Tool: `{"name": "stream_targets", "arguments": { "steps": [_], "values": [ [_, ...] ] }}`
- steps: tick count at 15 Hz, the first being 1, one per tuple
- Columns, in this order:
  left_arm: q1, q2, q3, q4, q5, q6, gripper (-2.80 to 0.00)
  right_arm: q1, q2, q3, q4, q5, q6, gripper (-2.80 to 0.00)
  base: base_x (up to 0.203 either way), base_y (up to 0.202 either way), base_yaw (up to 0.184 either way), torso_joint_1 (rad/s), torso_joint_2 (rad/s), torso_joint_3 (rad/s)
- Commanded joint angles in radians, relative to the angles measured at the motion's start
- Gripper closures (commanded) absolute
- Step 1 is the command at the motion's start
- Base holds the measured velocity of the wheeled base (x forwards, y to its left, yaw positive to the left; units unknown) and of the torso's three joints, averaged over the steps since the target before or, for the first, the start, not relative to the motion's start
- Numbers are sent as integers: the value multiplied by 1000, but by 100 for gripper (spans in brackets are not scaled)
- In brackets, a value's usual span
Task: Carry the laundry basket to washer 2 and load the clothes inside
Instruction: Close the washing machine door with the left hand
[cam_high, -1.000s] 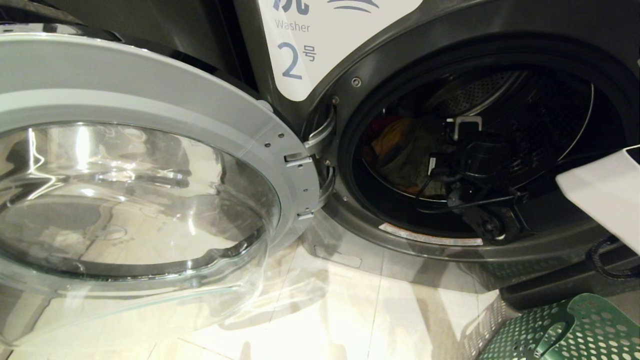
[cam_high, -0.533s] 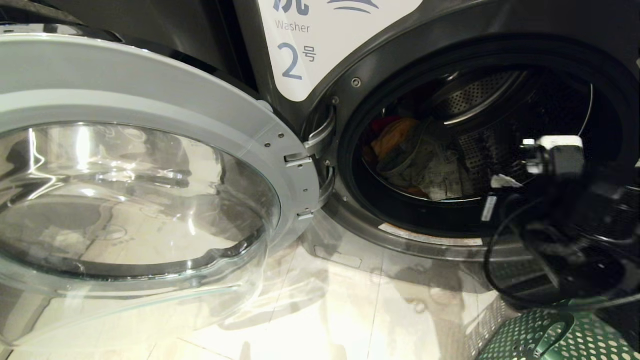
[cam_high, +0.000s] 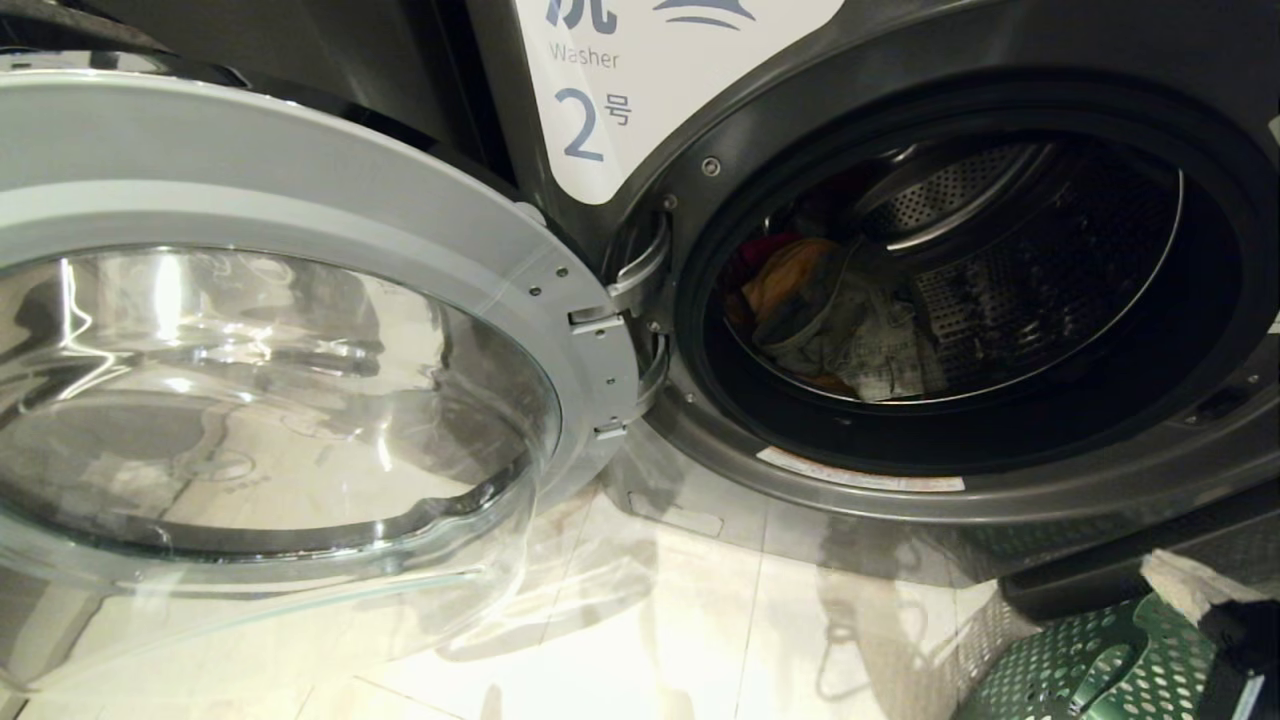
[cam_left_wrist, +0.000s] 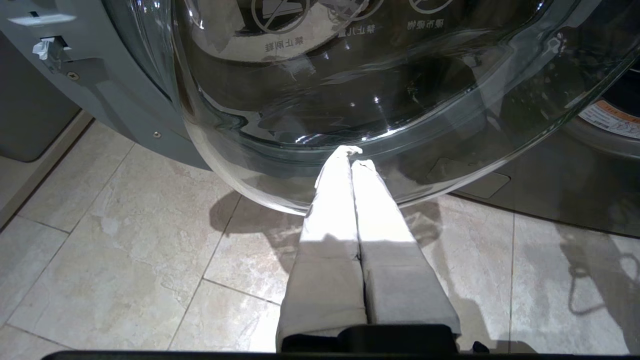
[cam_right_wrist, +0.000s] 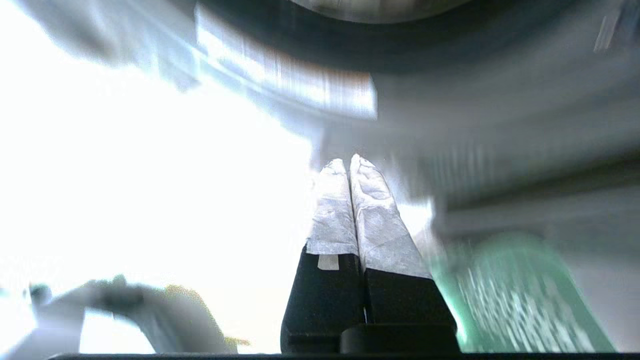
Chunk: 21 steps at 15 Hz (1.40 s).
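Pressing together, both grippers' fingers (cam_right_wrist: 350, 172) hold nothing, touch nothing.

The floor (cam_left_wrist: 125, 260) is made of big pale stone tiles with thin lines between them. Bright light shines on it, and dark shadows (cam_high: 850, 620) lie across it.

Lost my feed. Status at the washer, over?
Both grippers shut, empty: left gripper by the open door, right gripper over laundry basket. Clothes inside washer 2. Opening unobstructed.
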Motion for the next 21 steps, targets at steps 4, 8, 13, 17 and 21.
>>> {"name": "stream_targets", "arguments": {
  "steps": [4, 8, 13, 17, 21],
  "values": [
    [0, 0, 40, -1, 0, -1, 0, -117, -322, 113, 247, 87, -64, 0, 0, 0, 0, 0, 0, 0],
    [0, 0, 40, -1, 0, -1, 0, -238, -662, 124, 509, 175, -94, 0, 0, 0, 0, 0, 0, 0],
    [0, 2, 40, -1, 1, -1, 0, -261, -935, 129, 570, 216, -89, 0, 0, 0, 0, 0, 0, 0],
    [0, 0, 40, -1, 0, -1, 0, -262, -928, 127, 629, 199, -1, 0, 0, 0, 0, 0, 0, 0],
    [2, 0, 40, -1, 0, -1, 0, -262, -928, 131, 623, 190, -7, 0, 0, 0, 0, 0, 0, 0]
  ]
}}
